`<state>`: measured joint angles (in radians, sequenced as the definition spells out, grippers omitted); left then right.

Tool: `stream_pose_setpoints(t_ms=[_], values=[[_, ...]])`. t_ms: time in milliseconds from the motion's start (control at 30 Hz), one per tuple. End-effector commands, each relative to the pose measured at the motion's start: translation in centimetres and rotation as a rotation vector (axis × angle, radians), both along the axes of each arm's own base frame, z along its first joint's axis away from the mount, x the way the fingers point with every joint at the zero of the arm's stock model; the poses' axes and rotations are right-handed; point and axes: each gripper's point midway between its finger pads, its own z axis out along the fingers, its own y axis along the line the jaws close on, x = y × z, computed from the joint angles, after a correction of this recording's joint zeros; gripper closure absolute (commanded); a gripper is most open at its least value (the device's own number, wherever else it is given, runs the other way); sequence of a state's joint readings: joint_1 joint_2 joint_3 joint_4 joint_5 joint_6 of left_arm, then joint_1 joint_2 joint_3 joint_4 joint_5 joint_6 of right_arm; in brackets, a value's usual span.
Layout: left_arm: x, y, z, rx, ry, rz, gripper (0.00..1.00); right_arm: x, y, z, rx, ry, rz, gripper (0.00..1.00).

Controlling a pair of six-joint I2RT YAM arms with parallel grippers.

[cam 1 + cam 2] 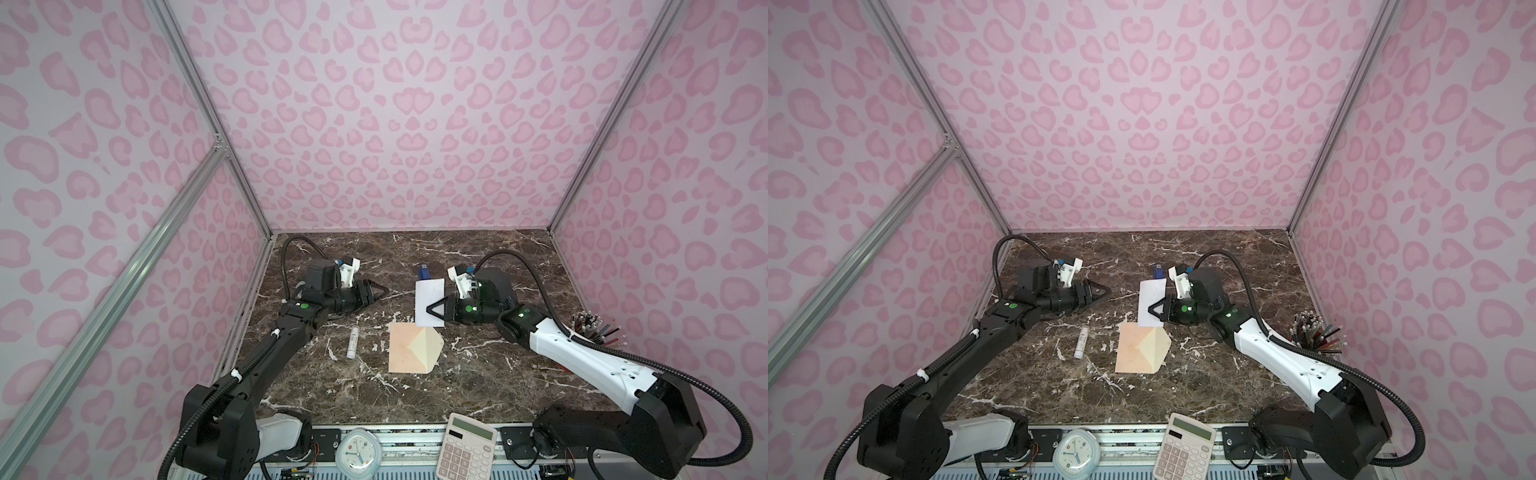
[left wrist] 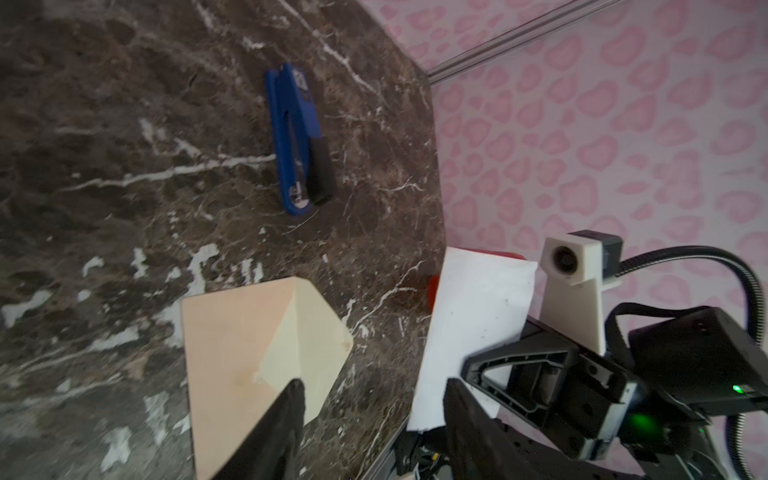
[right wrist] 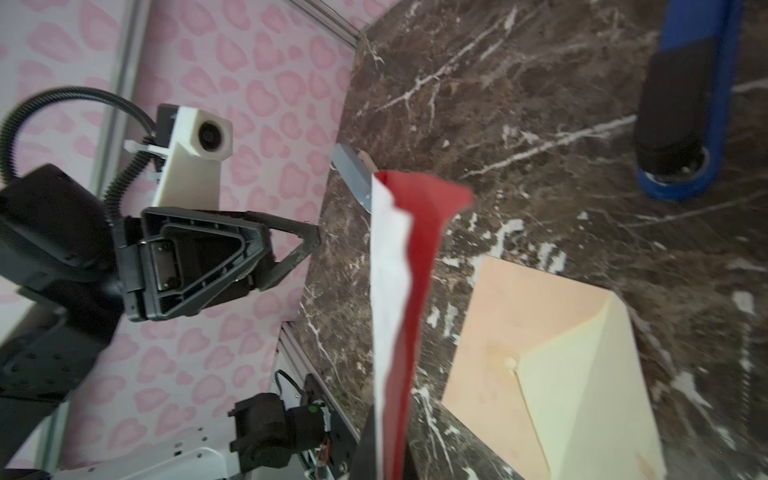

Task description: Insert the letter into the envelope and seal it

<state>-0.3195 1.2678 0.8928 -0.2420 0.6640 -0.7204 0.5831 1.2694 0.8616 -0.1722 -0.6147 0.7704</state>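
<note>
Top views: letter long axis front-to-back.

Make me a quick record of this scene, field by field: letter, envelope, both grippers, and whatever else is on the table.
letter: held above the table, white face up, red on the other face
envelope: flat on table, flap open, pointing toward the right arm
right gripper: jaws shut on letter
left gripper: jaws open, empty, apart from letter
glue stick: lying left of envelope
stapler: blue, beyond letter
stage: letter not yet in envelope
</note>
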Motion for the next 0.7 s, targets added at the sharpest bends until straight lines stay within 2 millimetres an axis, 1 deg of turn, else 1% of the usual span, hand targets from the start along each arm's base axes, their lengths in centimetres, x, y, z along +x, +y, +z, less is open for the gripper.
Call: stream_pose_setpoints(t_ms=[0,133,233,433,667], values=[[-3.0,1.1,-4.0,0.208,0.081,-0.061,0.44,-2.0,-1.9,-4.4,-0.153,0.047,0.018,0.99],[-4.5,0.0,-6.0,0.274,0.129,-0.106,0.45,-2.8,-2.7,-7.0,-0.214,0.083,-0.001,0.99],[-4.9,-0.4,-7.2,0.320,0.152,-0.117,0.47,-3.2,-3.1,-8.4,-0.253,0.099,-0.002,0.99],[-5.0,-0.9,-9.1,0.392,0.177,-0.130,0.52,-3.4,-3.5,-10.3,-0.303,0.101,0.002,0.99],[-5.1,-1.6,-11.6,0.468,0.237,-0.164,0.57,-3.5,-3.5,-11.8,-0.336,0.113,0.007,0.99]])
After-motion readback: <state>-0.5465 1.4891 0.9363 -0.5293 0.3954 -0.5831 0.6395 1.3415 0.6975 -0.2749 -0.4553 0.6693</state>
